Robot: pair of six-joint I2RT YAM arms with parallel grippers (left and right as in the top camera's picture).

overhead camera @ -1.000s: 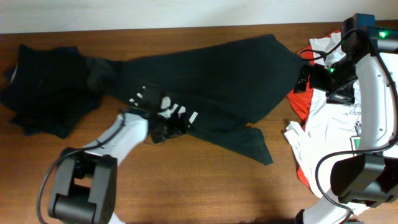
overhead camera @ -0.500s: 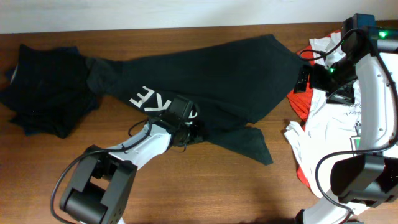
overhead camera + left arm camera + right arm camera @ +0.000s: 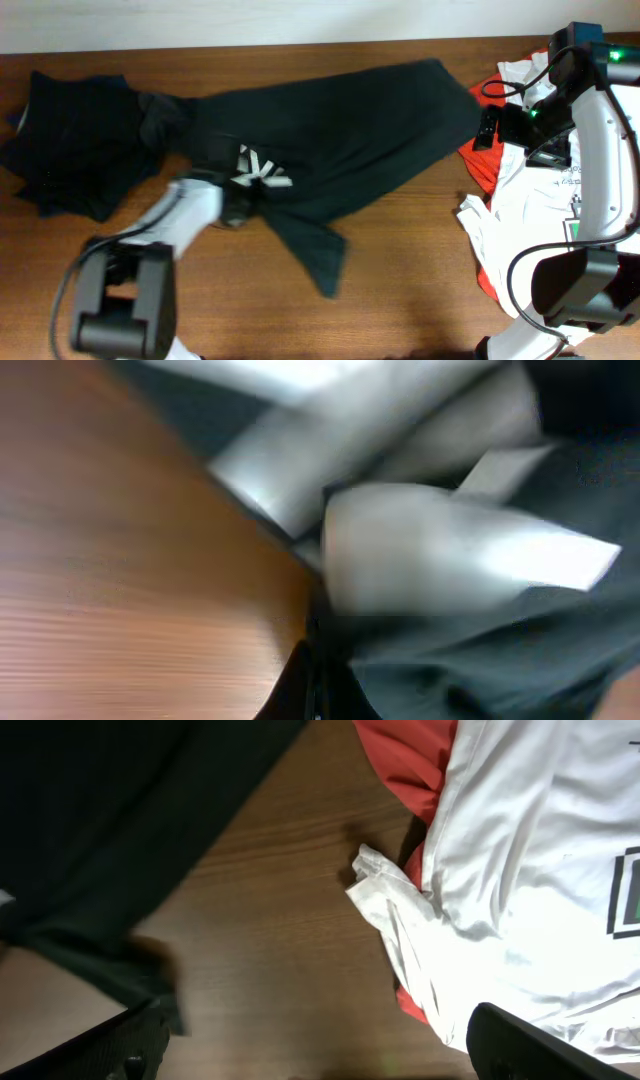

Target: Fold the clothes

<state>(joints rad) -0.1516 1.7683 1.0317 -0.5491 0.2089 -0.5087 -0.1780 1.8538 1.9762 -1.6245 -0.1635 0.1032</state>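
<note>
1. We see the large dark soft T-shirt (image 3: 350,140) with white lettering spread across the brown wooden table (image 3: 420,300).
2. Our left gripper (image 3: 240,203) is clenched on its cloth beside the lettering.
3. Our right gripper (image 3: 490,125) hovers empty, fingers spread wide, over the white T-shirt (image 3: 520,870) and the red-orange T-shirt (image 3: 410,760).

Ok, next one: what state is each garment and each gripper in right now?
black T-shirt: unfolded, spread across the table, bunched near its white lettering.
left gripper: jaws shut on the black T-shirt.
right gripper: jaws wide open, empty, over bare wood.
dark clothes: heaped at the table's left end.
white T-shirt: crumpled, unfolded, at the right end.
red-orange T-shirt: crumpled, partly under the white T-shirt.
</note>
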